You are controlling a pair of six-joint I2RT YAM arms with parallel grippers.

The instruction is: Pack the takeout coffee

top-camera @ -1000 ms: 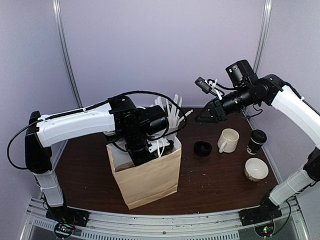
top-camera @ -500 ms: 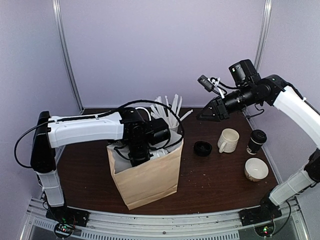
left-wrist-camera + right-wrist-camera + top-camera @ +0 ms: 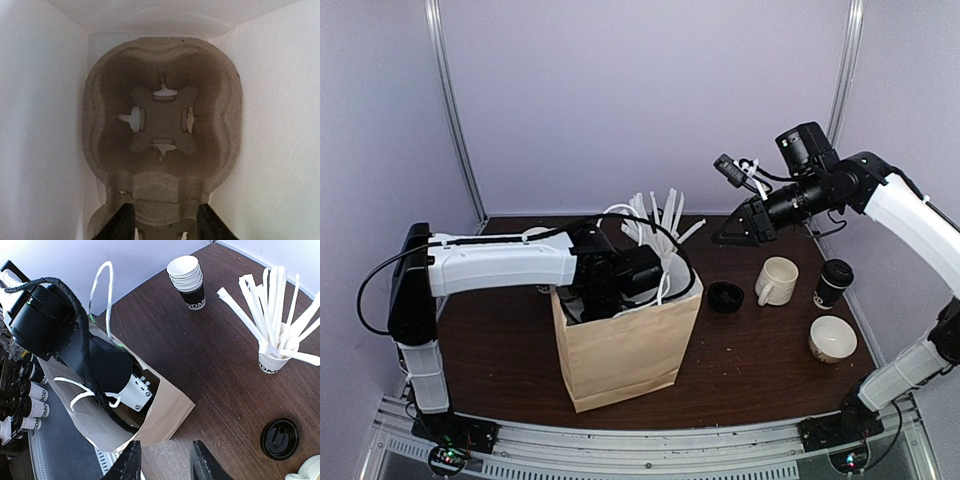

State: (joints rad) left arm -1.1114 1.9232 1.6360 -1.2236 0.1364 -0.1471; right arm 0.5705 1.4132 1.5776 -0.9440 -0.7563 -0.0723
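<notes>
The left gripper [image 3: 165, 225] cannot be seen from overhead: it is sunk inside the brown paper bag [image 3: 630, 345], with the arm and its cable filling the bag's mouth. Only its own camera shows it, and there just two dark fingertips [image 3: 124, 224], cut off at the bottom edge. They stand apart on either side of a ridge of the moulded pulp cup carrier [image 3: 162, 125] lying on the bag's floor. Whether they press that ridge or merely flank it I cannot tell. The right gripper [image 3: 720, 238] hangs in the air over the back of the table [image 3: 500, 330], its fingers partly spread with nothing between them. The takeout coffee [image 3: 833, 282] stands upright, lid on, near the table's right edge, just right of the white mug [image 3: 777, 280] and behind the white bowl [image 3: 832, 338]. It is outside the bag, well apart from the left gripper, and it sits below and to the right of the right gripper, untouched. The right wrist view does not take it in.
</notes>
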